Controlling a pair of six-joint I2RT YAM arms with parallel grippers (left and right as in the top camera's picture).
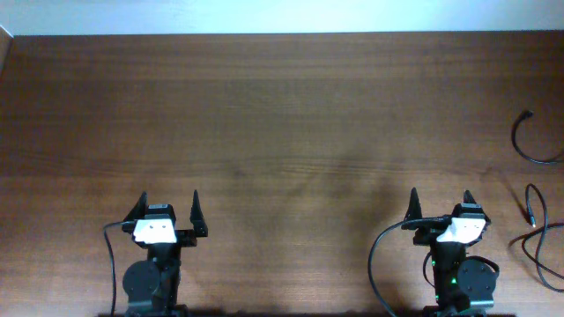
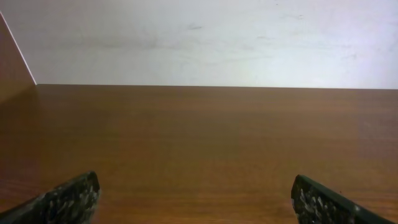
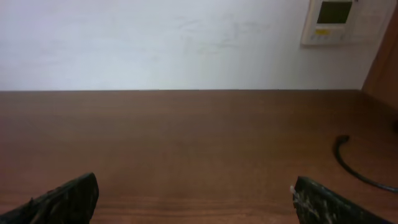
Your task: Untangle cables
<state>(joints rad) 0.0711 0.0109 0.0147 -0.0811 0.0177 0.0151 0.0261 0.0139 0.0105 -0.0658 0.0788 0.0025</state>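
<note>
A dark brown wood-grain table (image 1: 282,132) fills the overhead view, with a white wall (image 1: 264,13) along its 12 o'clock edge. In the wrist views that wall is plain, evenly lit and faintly scuffed. At 1 o'clock in the right wrist view hangs a small cream panel (image 3: 336,22), possibly a thermostat. A brown side board (image 3: 382,62) rises at 3 o'clock.

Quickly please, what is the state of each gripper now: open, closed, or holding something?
Left black two-finger gripper: open, holding nothing.
Right black two-finger gripper: open, holding nothing.
</note>
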